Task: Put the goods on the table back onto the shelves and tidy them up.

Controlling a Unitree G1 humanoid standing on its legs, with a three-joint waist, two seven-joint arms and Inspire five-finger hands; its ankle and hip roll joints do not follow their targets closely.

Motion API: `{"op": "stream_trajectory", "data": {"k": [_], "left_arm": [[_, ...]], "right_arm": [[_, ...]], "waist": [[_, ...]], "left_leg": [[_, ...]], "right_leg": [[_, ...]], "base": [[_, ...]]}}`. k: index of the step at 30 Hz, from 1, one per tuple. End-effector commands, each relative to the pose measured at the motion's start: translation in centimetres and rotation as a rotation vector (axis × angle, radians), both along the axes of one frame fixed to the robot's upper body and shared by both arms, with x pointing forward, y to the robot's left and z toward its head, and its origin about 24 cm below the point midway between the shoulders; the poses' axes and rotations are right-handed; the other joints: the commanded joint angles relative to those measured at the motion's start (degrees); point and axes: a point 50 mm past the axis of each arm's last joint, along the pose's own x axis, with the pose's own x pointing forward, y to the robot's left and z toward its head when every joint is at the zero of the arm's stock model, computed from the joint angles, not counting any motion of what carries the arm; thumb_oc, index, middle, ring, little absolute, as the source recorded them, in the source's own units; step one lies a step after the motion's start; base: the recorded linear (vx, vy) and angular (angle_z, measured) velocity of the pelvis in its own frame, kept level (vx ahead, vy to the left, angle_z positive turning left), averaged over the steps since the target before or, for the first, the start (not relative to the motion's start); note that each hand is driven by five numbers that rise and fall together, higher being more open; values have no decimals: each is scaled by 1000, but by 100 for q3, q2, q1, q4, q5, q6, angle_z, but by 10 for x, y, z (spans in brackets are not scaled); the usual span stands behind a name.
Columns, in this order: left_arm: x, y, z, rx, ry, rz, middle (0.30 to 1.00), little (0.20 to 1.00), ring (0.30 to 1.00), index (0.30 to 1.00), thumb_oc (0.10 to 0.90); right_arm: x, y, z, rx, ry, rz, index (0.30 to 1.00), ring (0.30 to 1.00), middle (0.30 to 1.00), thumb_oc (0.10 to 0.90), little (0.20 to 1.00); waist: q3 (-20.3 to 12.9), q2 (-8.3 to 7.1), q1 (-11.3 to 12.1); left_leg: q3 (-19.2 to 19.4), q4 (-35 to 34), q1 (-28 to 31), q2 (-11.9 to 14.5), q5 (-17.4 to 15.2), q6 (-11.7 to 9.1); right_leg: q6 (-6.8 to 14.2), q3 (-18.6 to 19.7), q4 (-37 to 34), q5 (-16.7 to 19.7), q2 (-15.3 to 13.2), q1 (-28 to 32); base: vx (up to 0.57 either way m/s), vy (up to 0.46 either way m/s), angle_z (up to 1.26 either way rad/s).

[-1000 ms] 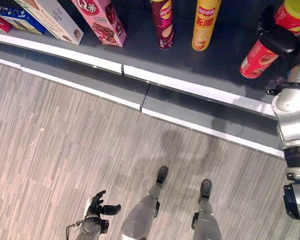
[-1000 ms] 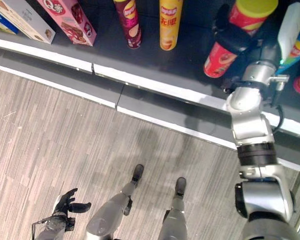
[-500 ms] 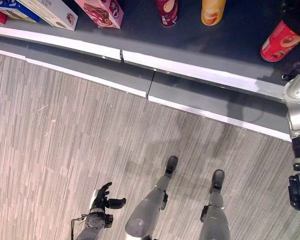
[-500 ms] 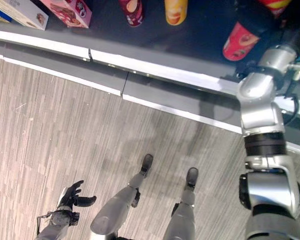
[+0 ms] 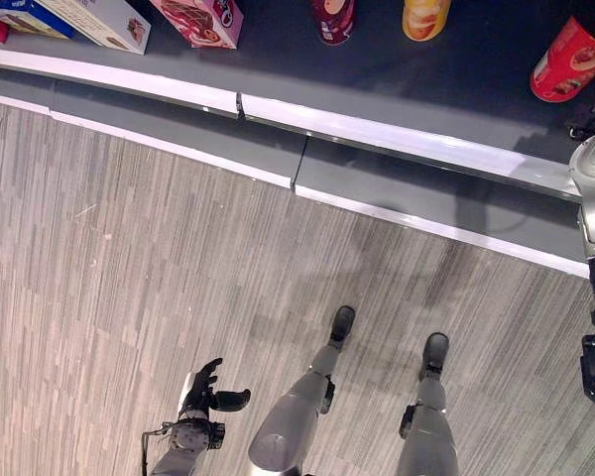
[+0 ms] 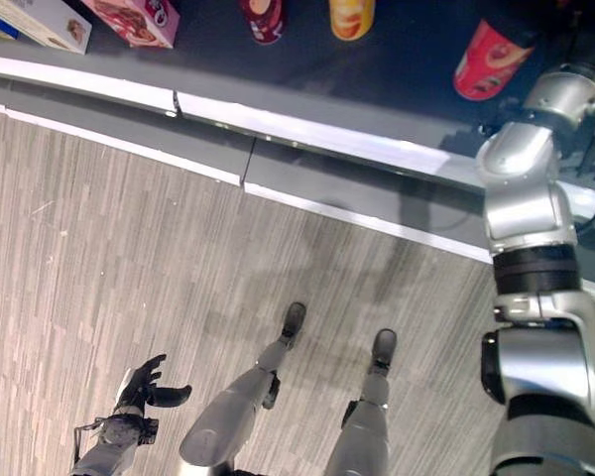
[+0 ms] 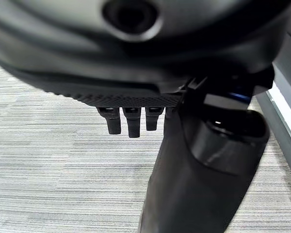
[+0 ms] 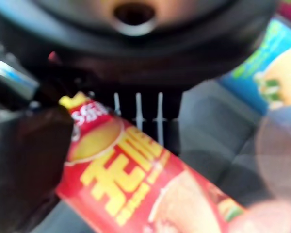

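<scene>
The red can (image 8: 136, 189) is clasped by the right robot hand (image 8: 34, 145) over the shelf (image 5: 397, 149) — light, stiff, slippery; best gripped mid-body. The left robot hand (image 5: 203, 392) hangs spread, empty.

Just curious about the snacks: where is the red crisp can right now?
The red crisp can is on the dark shelf at the far right, right of the yellow can, in the right hand.

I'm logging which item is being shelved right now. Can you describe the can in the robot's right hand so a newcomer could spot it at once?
Look at the dark shelf along the far side of the floor, then at its right end. The red tube can lies tilted there, held by the right hand; the maroon can and yellow can further left stand free.
</scene>
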Motion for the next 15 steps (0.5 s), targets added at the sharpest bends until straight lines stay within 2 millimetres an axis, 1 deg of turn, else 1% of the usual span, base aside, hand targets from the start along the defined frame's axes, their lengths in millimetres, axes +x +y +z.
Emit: {"op": "stream_trajectory", "data": {"k": [1,9,12,15], "left_arm": [[-30,32,-7,117,73,69,900,900,900,900,800],[-26,30,-6,118,63,66,900,900,900,900,800],[-25,30,-5,120,52,62,900,900,900,900,800],[-24,29,-4,118,48,59,900,900,900,900,800]], "right_arm": [[-35,6,64,-152,-254,-49,300,300,300,400,300],[-30,0,61,-143,-220,-81,300,300,300,400,300],[-28,-4,63,-141,-202,-103,300,300,300,400,300],[-27,-5,63,-130,-201,-100,300,300,300,400,300]], "waist": [[-573,-161,107],[-572,-148,135],[-590,-144,148],[-589,-134,151]], "left_leg": [[46,55,-260,155,-386,-344],[36,62,-297,133,-401,-341],[44,61,-324,133,-391,-360],[35,53,-329,132,-384,-366]], "right_leg": [[305,300,52,134,-427,-256],[317,278,68,107,-452,-267],[320,262,70,113,-463,-295],[325,258,70,110,-469,-298]], "base": [[31,-5,1],[5,1,1],[0,0,0],[0,0,0]]}}
